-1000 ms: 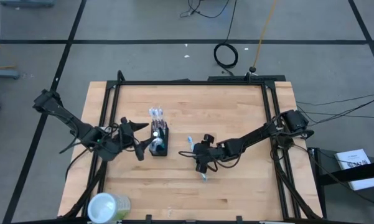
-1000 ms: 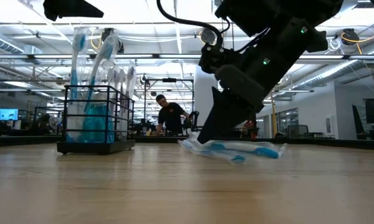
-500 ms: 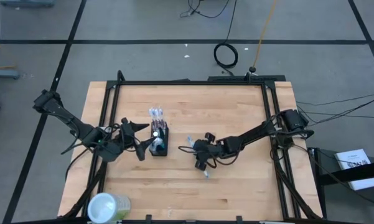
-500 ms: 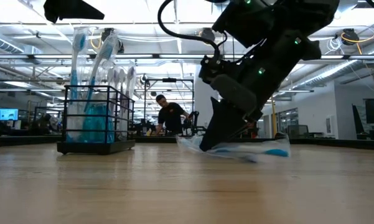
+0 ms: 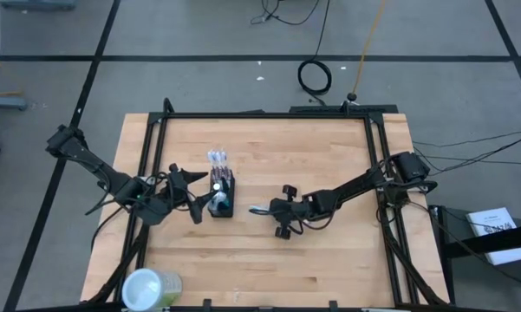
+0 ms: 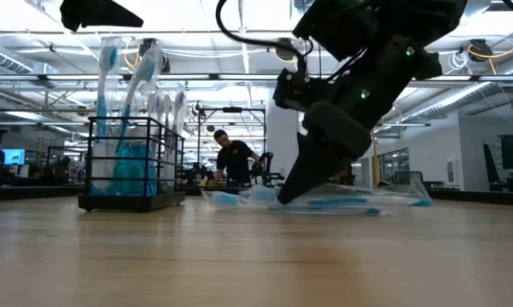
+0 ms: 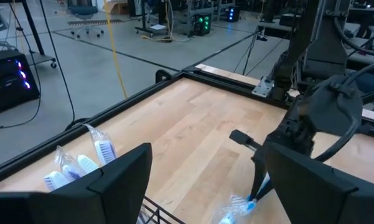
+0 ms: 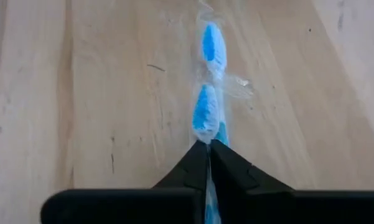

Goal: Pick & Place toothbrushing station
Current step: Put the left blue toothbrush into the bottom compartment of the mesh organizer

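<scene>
**Right gripper pinches a wrapped toothbrush on the table; holder waits to its left**

The right gripper (image 5: 273, 211) sits low near the table's middle, its fingers (image 8: 199, 163) clenched on a blue-and-white toothbrush (image 8: 206, 115) in clear wrapping. The brush lies flat on the wood, so the grip looks like the start of a lift toward the holder; I judge it not yet raised.

The black mesh holder (image 5: 222, 196) stands upright, left of centre, just left of the pinched brush. The left gripper (image 5: 193, 192) hovers beside the holder's left side, fingers spread and grasping nothing, probably ready to steady it.

Count: one holder, two loose toothbrushes, two grippers. The low view shows several wrapped brushes standing in the holder (image 6: 130, 162); their exact number cannot be told. One pale-green round container (image 5: 150, 289) sits at the near-left corner, well apart.
</scene>
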`<state>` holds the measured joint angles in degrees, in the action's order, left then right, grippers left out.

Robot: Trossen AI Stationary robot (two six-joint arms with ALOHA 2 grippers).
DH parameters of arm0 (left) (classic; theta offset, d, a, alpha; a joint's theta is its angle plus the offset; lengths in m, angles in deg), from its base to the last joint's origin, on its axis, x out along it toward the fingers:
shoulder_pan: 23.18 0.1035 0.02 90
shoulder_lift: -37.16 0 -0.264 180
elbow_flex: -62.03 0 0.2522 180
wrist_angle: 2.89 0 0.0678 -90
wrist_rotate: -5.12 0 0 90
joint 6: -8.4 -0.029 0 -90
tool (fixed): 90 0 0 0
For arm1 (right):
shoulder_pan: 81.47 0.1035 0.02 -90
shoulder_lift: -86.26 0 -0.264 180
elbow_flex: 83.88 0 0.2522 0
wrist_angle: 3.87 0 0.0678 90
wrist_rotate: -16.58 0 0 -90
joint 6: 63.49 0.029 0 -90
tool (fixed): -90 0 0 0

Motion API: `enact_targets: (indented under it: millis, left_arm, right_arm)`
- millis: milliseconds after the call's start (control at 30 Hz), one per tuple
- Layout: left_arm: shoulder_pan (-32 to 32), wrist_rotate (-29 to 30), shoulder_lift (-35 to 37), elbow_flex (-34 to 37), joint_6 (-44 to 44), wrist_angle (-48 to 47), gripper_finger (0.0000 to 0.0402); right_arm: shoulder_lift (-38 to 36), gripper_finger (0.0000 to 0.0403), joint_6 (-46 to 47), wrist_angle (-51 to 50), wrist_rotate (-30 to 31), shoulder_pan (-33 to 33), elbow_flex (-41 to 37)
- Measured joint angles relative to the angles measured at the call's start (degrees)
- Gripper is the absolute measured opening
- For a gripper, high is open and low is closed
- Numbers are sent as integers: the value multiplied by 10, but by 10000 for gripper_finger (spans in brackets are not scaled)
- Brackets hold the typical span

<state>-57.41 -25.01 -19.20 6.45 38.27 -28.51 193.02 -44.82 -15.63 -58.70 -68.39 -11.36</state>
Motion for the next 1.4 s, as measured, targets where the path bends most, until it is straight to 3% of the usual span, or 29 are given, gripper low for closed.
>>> enact_targets:
  millis: [333, 467, 667, 900, 1267, 1400]
  left_arm:
    - [23, 0, 0, 0, -8, -2, 310]
    - [42, -64, -1, 0, -15, 8, 310]
    - [70, -130, -59, 0, -142, 144, 310]
    - [95, -211, -137, -1, -329, 372, 310]
    - [146, -348, -207, 0, -333, 505, 310]
    - [169, -374, -236, 0, -332, 558, 310]
  right_arm:
    - [-108, 2, -105, 10, 3, 0, 2]
    - [-167, 1, -170, 57, 3, -5, -3]
    - [-216, 1, -260, 204, -3, -24, -37]
    - [-221, 0, -288, 380, -113, -48, -66]
    - [-221, 0, -307, 467, -136, -49, -70]
    - [-221, 0, -309, 473, -136, -49, -70]
